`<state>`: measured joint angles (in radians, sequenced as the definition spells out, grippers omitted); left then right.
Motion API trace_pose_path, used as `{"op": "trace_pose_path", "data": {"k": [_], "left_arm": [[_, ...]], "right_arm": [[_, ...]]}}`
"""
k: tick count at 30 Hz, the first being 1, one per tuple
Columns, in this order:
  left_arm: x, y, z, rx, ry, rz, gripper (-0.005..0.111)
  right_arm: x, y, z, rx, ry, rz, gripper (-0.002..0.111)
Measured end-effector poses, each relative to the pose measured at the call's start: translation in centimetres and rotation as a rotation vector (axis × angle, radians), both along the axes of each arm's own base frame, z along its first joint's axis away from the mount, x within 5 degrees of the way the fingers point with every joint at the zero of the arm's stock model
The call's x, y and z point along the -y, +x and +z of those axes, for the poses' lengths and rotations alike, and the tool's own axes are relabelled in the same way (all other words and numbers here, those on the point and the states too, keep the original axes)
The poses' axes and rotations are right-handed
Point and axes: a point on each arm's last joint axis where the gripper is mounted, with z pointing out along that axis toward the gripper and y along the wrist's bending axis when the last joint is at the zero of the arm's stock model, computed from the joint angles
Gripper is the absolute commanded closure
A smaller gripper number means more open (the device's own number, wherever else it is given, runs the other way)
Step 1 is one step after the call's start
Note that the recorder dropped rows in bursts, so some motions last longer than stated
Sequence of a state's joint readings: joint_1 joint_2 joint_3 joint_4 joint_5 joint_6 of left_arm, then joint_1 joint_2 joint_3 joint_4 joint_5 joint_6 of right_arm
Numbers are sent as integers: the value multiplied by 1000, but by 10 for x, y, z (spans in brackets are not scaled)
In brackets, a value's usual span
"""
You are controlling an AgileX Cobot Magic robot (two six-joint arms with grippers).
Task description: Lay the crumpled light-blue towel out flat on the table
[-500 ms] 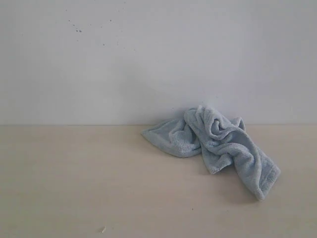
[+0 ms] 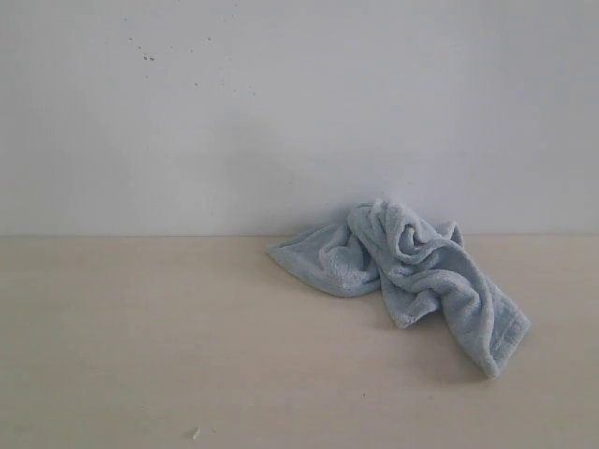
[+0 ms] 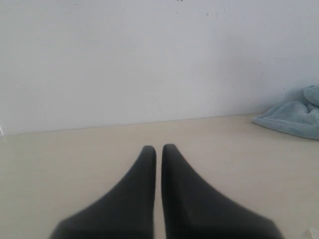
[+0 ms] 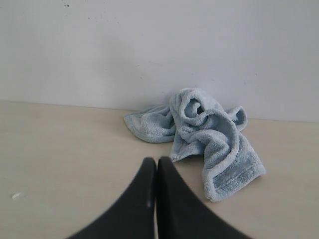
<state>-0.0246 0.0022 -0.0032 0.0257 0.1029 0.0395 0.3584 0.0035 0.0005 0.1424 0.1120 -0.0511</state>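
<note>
The light-blue towel lies crumpled in a twisted heap on the beige table, right of centre and close to the white back wall. The right wrist view shows the same towel just beyond my right gripper, whose black fingers are shut with nothing between them and do not touch the cloth. My left gripper is shut and empty over bare table, and only an edge of the towel shows far off to one side. Neither gripper appears in the exterior view.
A plain white wall stands right behind the table. A tiny white speck lies on the wood near the front.
</note>
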Motion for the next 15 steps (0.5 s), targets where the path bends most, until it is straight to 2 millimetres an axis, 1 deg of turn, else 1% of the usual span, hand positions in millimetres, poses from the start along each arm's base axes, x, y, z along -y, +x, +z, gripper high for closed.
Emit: {"op": "trace_pose_path", "data": {"k": [12, 15], "left_arm": [[0, 0, 0, 0, 0, 0, 103], [0, 0, 0, 0, 0, 0, 103]], "right_arm": [[0, 0, 1, 11, 4, -2, 108], [1, 0, 6, 40, 71, -9, 108]]}}
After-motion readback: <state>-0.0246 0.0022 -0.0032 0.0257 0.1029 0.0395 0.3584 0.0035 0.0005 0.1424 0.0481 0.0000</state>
